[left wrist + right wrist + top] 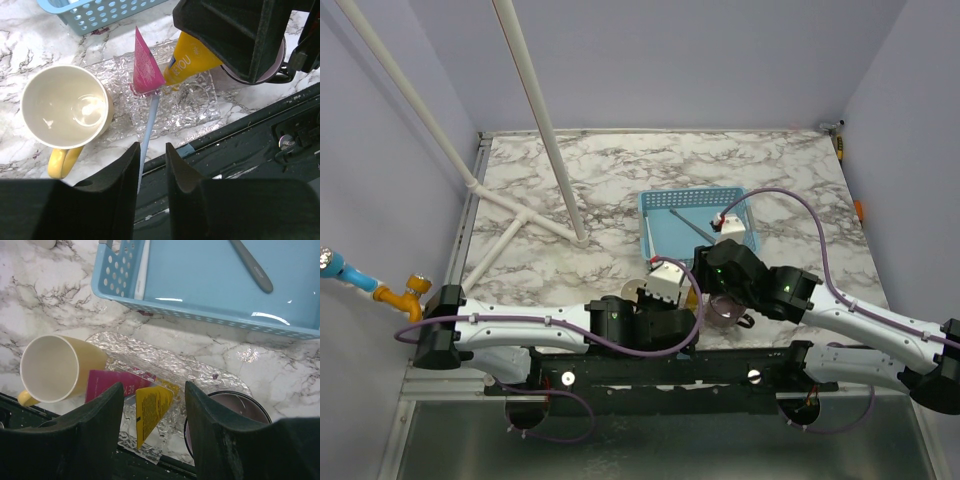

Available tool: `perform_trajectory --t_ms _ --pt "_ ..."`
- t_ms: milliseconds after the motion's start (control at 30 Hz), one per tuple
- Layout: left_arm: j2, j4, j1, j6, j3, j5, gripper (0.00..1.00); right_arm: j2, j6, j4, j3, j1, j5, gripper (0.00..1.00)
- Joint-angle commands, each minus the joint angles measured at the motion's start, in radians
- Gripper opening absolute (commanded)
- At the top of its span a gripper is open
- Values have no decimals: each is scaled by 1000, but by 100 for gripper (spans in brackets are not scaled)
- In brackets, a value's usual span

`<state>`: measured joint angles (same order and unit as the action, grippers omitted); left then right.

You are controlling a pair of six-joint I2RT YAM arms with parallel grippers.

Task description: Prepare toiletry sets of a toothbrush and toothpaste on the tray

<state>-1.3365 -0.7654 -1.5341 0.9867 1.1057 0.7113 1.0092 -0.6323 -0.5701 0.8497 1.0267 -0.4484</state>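
- My left fingers (172,160) are a narrow gap apart, well above the near edge of the bench (570,170). The gap is wider than the handle that runs into it, so nothing is clamped.
- That handle belongs to the pale blue toothbrush (149,125). Its far end stands in the clear glass tray (200,107), and from there it runs up to my fingers.
- The pink tube (146,67) is on the tray with its cap down, right beside the brush's far end. Its flat crimped end points up.
- My right fingers (107,410) are wide apart above the tray and hold nothing.
- The yellow tube (150,407) stands upright in the tray between them. The pink tube is against it at 10 o'clock.
- In my left wrist view, my right arm's black housing hides the yellow tube's upper end.
- The yellow mug (65,112) stands upright at 9 o'clock of the tray, just beside it, with its handle toward 6 o'clock.
- The purple mug (235,402) is at 3 o'clock of the yellow tube. I cannot tell whether it stands on the tray's end or just beside it.
- The blue basket (200,315) sits at 12 o'clock of the tray, with a strip of marble between them.
- The grey toothbrush (252,265) lies on the basket's floor, well apart from both tubes.
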Motion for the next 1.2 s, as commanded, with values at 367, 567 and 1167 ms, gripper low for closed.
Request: perform_trajectory --t_ms 367,567,1167 --pt "158 102 45 -195 41 -145 52 -16 9 -16 65 3 -6 56" --pt "323 217 215 -275 -65 -428 55 17 38 -30 118 3 0 57" --pt "644 200 795 -426 -189 -1146 65 327 170 -53 389 -93 69 57"
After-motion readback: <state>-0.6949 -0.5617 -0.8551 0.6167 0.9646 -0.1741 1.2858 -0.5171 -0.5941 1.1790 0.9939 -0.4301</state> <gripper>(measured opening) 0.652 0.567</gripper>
